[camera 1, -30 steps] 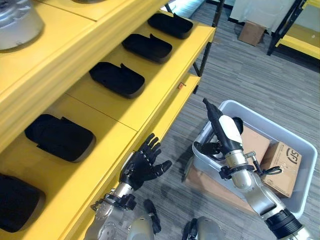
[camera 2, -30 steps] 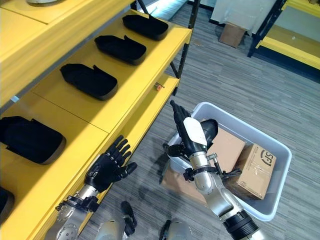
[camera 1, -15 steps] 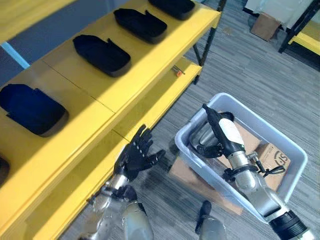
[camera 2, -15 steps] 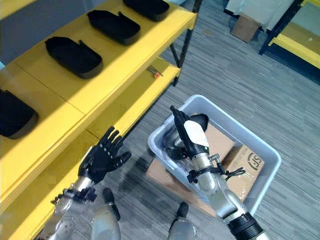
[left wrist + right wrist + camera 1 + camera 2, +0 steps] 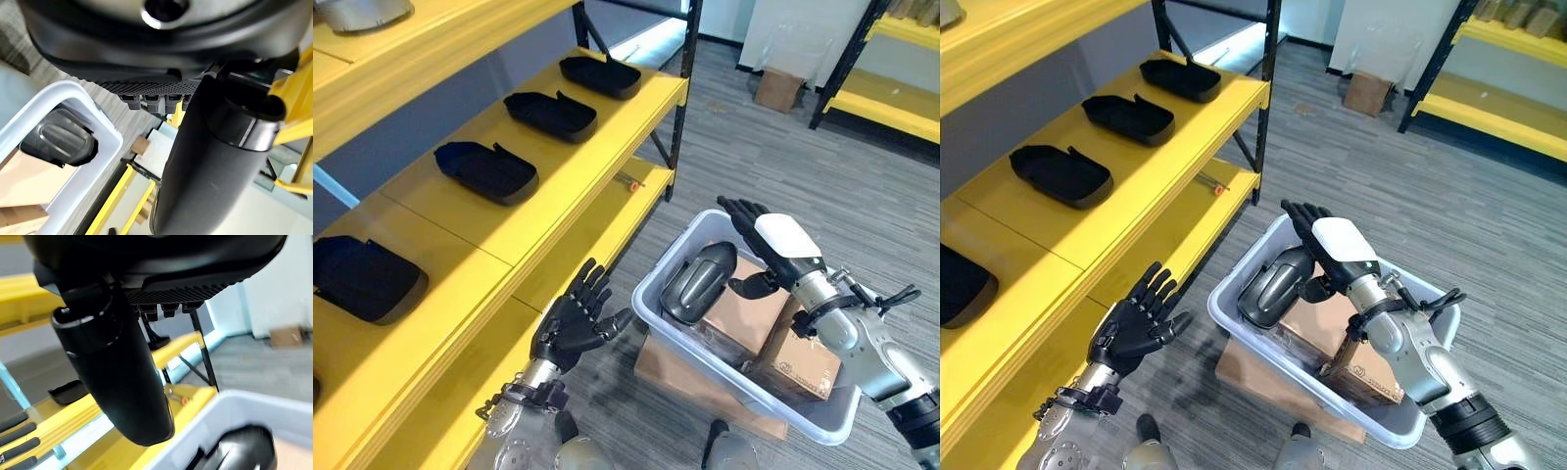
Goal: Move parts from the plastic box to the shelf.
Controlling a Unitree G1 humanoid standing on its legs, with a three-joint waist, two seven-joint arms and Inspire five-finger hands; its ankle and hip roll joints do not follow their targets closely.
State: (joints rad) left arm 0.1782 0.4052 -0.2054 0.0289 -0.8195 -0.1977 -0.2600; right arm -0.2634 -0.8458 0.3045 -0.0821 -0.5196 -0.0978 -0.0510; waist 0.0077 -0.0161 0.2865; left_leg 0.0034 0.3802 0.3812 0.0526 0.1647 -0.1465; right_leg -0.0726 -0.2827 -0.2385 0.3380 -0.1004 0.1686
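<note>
Dark part [image 5: 698,282] lay in plastic box [image 5: 656,282], not yet gripped. Right robot hand [image 5: 766,238] spread above it; left robot hand [image 5: 573,320] spread, empty. Shelf [image 5: 558,191] carried black trays [image 5: 486,169].

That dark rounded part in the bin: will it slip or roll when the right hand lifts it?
The part looks smooth, glossy and domed, so probably slippery. It leans on a cardboard box against the bin wall, so it may slide when nudged. Its hard shell suggests stiff, not floppy. The right hand hovers open beside it.
</note>
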